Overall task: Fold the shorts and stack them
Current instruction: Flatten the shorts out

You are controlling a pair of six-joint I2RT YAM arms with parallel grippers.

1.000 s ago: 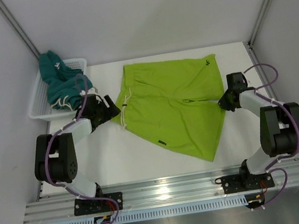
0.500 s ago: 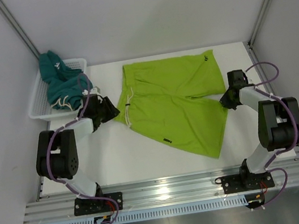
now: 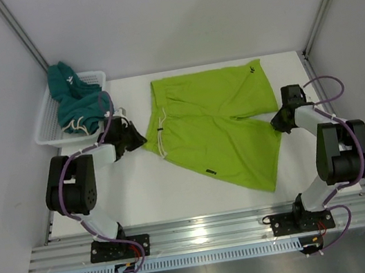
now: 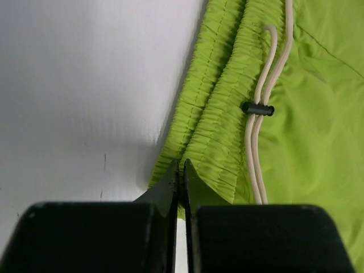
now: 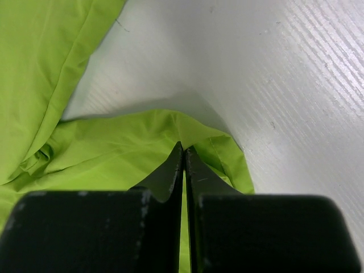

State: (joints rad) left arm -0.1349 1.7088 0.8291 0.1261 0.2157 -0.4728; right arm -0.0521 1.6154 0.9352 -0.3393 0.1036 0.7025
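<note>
The lime green shorts [image 3: 216,127] lie spread flat in the middle of the table [image 3: 143,192]. Their elastic waistband [image 4: 219,131] is at the 9 o'clock side, with one leg reaching to 3 o'clock and the other to 5 o'clock. They look thin, light and limp, and probably slippery. A fold should therefore carry easily, but the cloth will sag and slide between two held points. The gathered waistband and the stitched hems seem the firmest places to pinch, clear of the loose white drawstring [image 4: 267,74] and its black cord lock [image 4: 257,108]. The left gripper [image 4: 181,173] is closed on a corner of the waistband. The right gripper [image 5: 183,154], at 3 o'clock, is clamped on a leg's hem edge, with fabric puckered at its tips. The dark teal shorts [image 3: 72,99] sit bunched in the white mesh basket [image 3: 46,124] at the table's 10 o'clock corner, well apart.
</note>
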